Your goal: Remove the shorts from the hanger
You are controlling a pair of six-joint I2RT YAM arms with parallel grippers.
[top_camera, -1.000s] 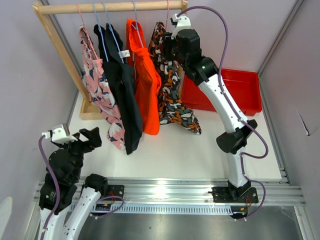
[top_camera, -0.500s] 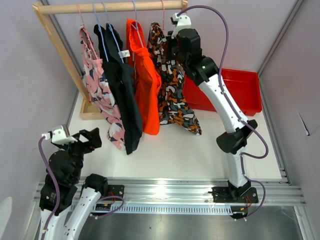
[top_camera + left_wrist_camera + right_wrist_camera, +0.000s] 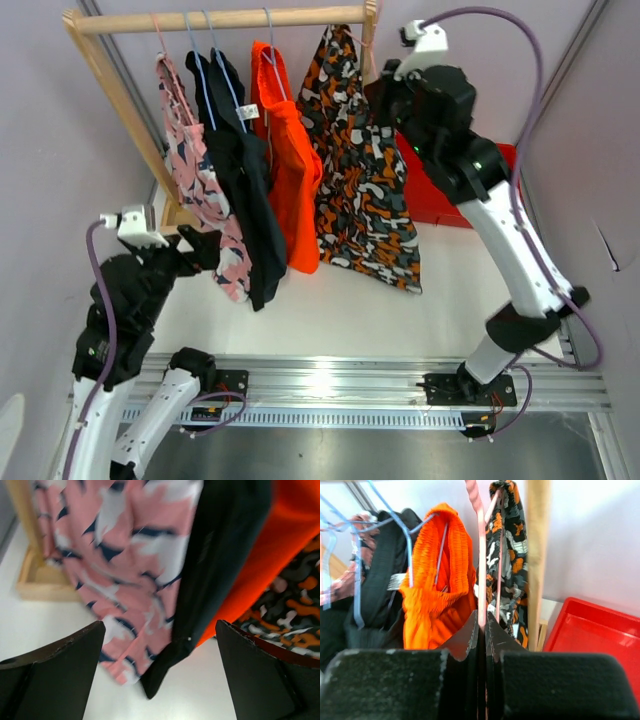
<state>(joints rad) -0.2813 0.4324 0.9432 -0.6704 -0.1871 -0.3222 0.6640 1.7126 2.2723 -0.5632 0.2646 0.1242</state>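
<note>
The patterned orange, black and grey shorts (image 3: pixel 365 180) hang from a pink hanger (image 3: pixel 372 55) at the right end of the wooden rail (image 3: pixel 220 17). My right gripper (image 3: pixel 385 85) is up by the rail's right post. In the right wrist view it (image 3: pixel 482 625) is shut on the pink hanger's wire (image 3: pixel 481 545), with the patterned shorts (image 3: pixel 510 545) just behind. My left gripper (image 3: pixel 195 250) is open and empty near the lower hems of the hanging clothes. In the left wrist view it (image 3: pixel 160 630) faces them without touching.
On blue hangers hang orange shorts (image 3: pixel 290 170) and a black garment (image 3: pixel 240 170), and on a pink one a pink patterned garment (image 3: pixel 195 180). A red bin (image 3: pixel 440 200) sits at the back right, partly behind the right arm. The rack's wooden post (image 3: pixel 537 555) stands right of my right fingers.
My right arm has swung right and up with the pink hanger, and the patterned shorts now hang spread out further right. My left arm has risen toward the clothes' hems.
</note>
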